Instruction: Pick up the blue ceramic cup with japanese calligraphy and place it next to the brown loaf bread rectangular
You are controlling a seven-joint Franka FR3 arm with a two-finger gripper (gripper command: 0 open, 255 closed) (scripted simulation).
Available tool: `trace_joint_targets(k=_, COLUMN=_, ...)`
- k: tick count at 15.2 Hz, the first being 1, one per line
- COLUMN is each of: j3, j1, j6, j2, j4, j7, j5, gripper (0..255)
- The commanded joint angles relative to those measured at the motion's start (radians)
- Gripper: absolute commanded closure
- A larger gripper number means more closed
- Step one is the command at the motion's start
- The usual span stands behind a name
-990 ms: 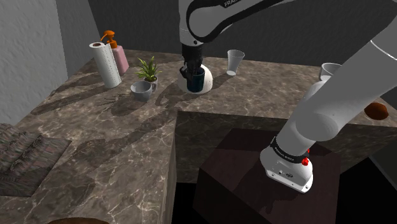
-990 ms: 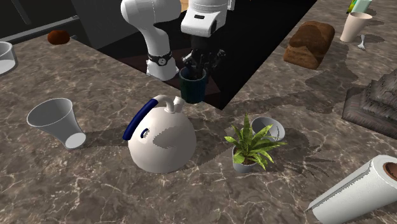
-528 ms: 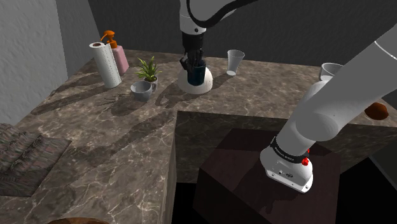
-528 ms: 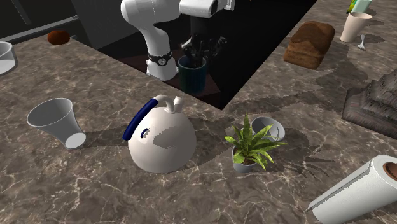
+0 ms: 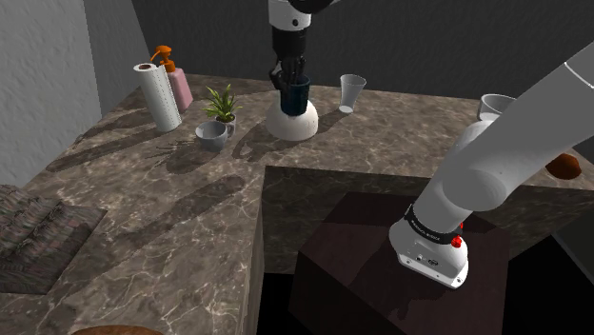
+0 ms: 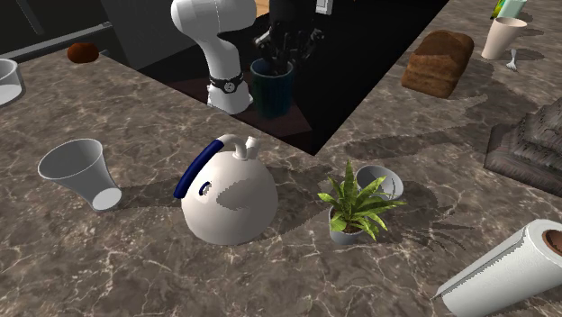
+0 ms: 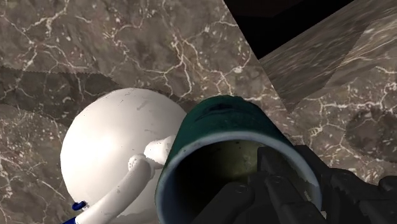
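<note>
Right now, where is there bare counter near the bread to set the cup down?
The bare counter bordered by the bread, the folded cloths and the plant is the widest patch. It is tight between the bread and the pale tumbler, and crowded around the plant, the grey mug and the white teapot. The hand holds the cup.

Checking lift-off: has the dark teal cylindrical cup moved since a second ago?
Yes: the dark teal cup, in the black gripper, has risen against the white domed teapot in the shoulder view.

Teal cup (image 7: 224, 127) in tool (image 7: 300, 181), white pot (image 7: 105, 143)
</note>
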Motion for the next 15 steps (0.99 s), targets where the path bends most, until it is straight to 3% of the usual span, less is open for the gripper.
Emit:
trace_joint_targets(k=1, j3=-0.001, j1=0.0, j6=-0.03, j2=-0.004, j4=0.026, j7=-0.002, j5=0.0, gripper=255)
trace_joint_targets(k=9, j3=-0.004, j1=-0.001, j6=-0.125, j2=-0.011, j4=0.113, j7=-0.005, j5=0.0, gripper=255)
trace_joint_targets(k=15, j3=0.088, j1=0.058, j6=-0.136, j2=-0.062, j4=0.075, j7=0.13, j5=0.042, gripper=255)
